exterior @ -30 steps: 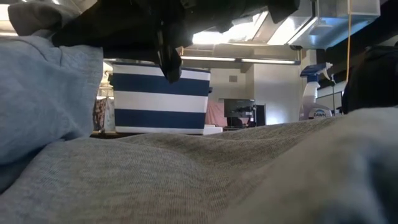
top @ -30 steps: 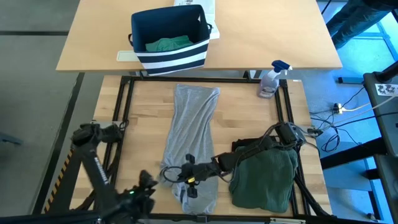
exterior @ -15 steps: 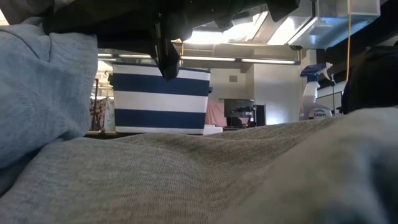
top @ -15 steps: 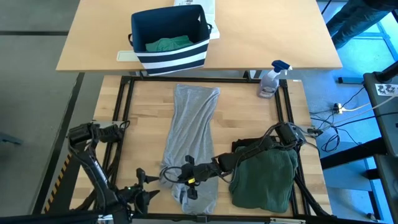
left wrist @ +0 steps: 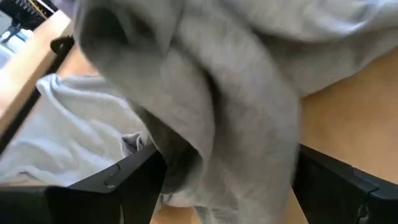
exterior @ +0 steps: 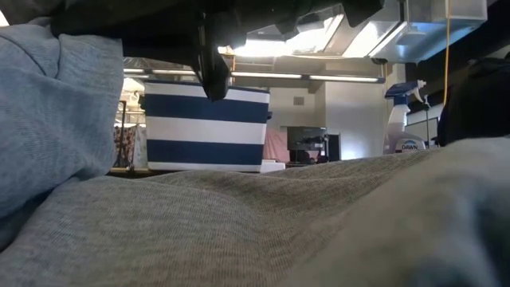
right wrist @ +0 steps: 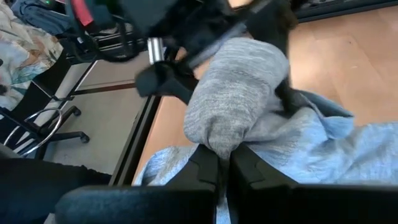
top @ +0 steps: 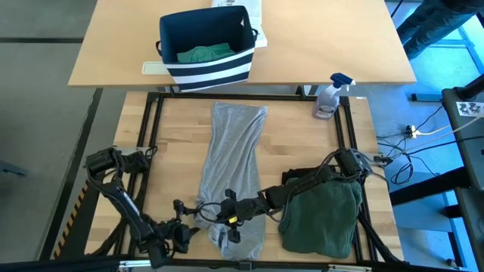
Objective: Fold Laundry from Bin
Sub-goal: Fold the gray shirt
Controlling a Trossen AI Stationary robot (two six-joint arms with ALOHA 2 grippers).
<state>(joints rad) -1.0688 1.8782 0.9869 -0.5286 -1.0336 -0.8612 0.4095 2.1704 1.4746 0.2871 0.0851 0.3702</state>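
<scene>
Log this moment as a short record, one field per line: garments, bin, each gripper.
grey garment: light grey garment lying lengthwise on the table, its near end bunched
right gripper: right gripper shut on the grey garment's near end
left gripper: left gripper open, beside the same bunched end, cloth between its fingers
green garment: dark green garment lying at the table's near right
bin: striped bin on the far table, teal-green cloth inside

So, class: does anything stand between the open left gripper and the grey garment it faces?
Nothing visible does. The left gripper is open right at the grey garment, whose bunched near end the right gripper pinches shut.
</scene>
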